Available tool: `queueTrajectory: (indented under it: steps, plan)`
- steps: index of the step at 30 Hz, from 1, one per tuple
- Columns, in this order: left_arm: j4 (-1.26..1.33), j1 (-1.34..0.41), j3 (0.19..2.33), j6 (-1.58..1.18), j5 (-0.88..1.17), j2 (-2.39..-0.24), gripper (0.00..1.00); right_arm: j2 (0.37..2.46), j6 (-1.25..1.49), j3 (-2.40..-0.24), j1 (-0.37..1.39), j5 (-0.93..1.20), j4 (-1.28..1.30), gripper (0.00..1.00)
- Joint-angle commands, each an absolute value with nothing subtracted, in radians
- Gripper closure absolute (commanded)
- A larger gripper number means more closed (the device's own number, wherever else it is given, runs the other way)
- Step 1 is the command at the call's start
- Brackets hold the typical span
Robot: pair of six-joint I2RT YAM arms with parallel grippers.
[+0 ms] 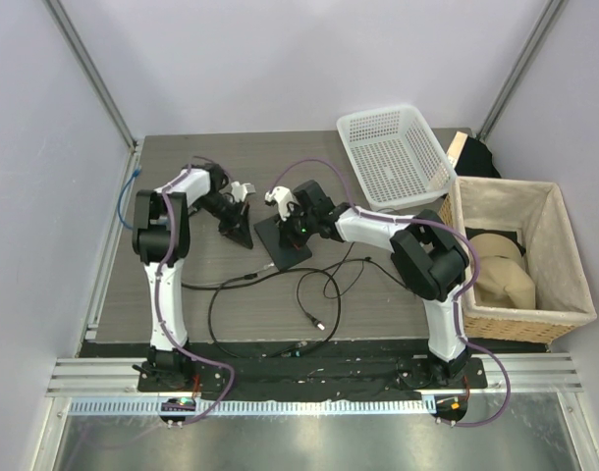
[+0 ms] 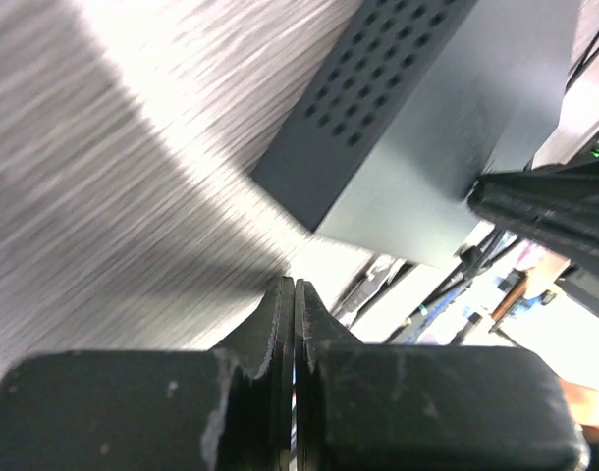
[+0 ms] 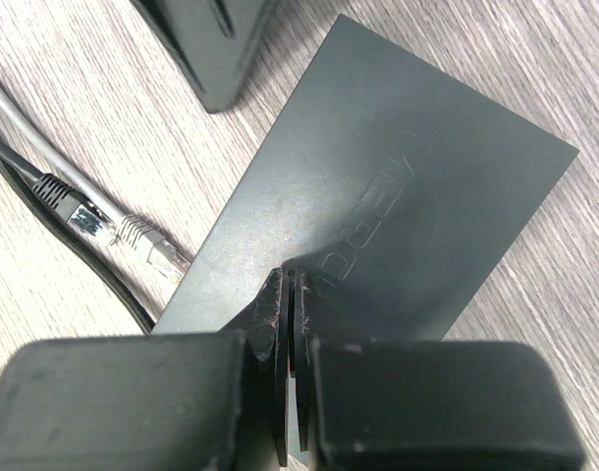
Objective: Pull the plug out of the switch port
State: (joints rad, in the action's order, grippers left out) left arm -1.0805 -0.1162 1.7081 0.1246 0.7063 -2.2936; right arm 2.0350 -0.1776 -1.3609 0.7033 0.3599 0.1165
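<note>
The switch (image 3: 378,196) is a flat dark-grey box lying on the wood table, also seen from above (image 1: 283,251); its port does not show in any view. My right gripper (image 3: 290,280) is shut, with its tips pressed on the switch's top. Two clear-tipped plugs lie on the table off the switch's left edge: one (image 3: 154,246) close to it, the other (image 3: 83,220) further out. My left gripper (image 2: 295,289) is shut on nothing, its tips just off the switch's vented side (image 2: 378,78). Its dark fingers (image 3: 216,49) stand beside the switch's far corner.
Loose black and grey cables (image 1: 314,294) loop across the table in front of the switch. A white plastic basket (image 1: 396,157) stands at the back right. A wicker basket (image 1: 535,319) with cloth in it sits at the right edge.
</note>
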Motion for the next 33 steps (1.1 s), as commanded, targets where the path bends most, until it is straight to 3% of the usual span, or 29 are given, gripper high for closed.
queueTrajectory:
  steps: [1,4,9,11,13,14,33]
  plan:
    - [-1.08,-0.087,1.658,0.181,0.614,-2.255,1.0,2.083,-0.209,-1.287,0.704,0.264,0.268,0.98]
    - [-1.066,-0.083,1.618,0.198,0.676,-2.17,1.0,2.079,-0.207,-1.289,0.704,0.262,0.268,0.98]
    - [-0.937,-0.098,1.447,0.307,0.658,-1.964,0.29,2.074,-0.207,-1.305,0.7,0.261,0.275,0.96]
    - [-0.922,-0.106,1.393,0.379,0.644,-1.899,0.18,2.065,-0.199,-1.321,0.695,0.261,0.275,0.94]
    - [-0.945,-0.118,1.376,0.449,0.609,-1.882,0.14,2.046,-0.195,-1.338,0.684,0.261,0.278,0.94]
    - [-0.96,-0.124,1.37,0.472,0.589,-1.873,0.02,2.04,-0.195,-1.342,0.68,0.261,0.281,0.94]
    - [-0.687,-0.434,0.967,0.709,0.151,-1.694,0.0,1.865,-0.17,-1.531,0.394,0.227,0.334,0.89]
